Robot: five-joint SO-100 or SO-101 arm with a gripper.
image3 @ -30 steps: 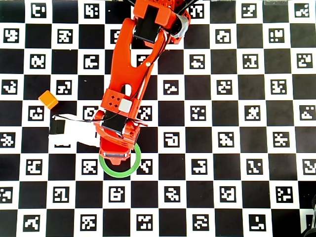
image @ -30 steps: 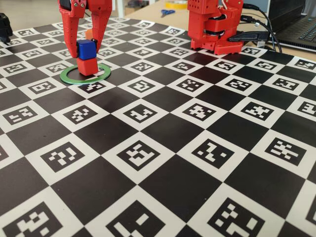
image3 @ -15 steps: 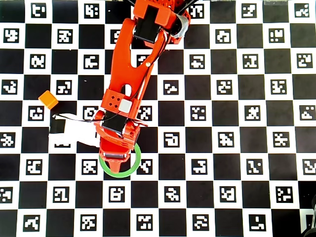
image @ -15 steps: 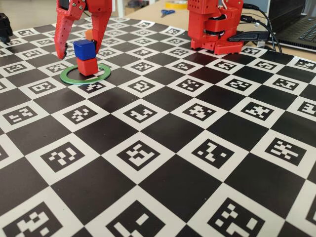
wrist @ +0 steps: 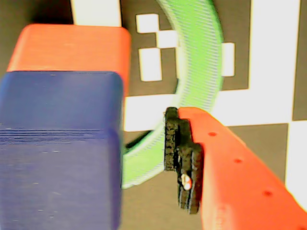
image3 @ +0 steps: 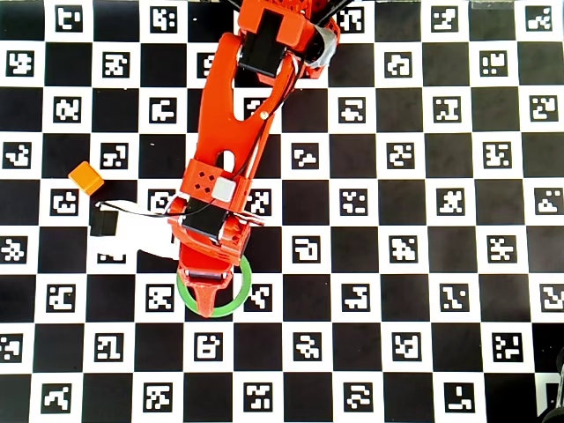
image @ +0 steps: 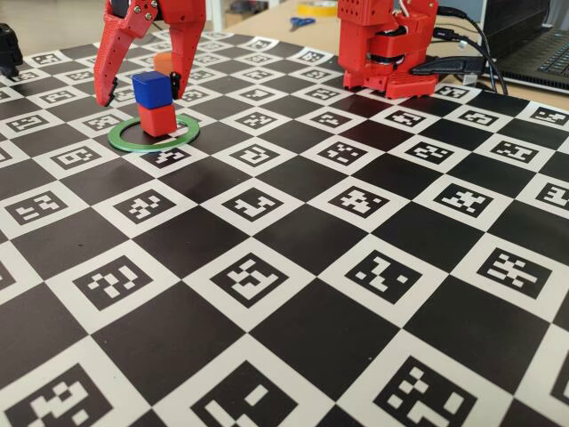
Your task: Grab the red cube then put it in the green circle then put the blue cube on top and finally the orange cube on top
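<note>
Standing spread above the stack, the end effector (image: 140,91) has a finger on each side of the blue cube (image: 152,89), touching neither. That cube sits on the red cube (image: 157,119) inside the green circle (image: 182,132). Behind, the orange cube (image: 164,60) rests alone on the tabletop (image: 373,267).

Bright, even, with soft faint shadows; sharp from fixed and overhead cameras, blurred and grainy at the wrist.

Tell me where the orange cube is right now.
In the overhead view the orange cube sits alone at the left on the checkered board, away from the green circle.
</note>
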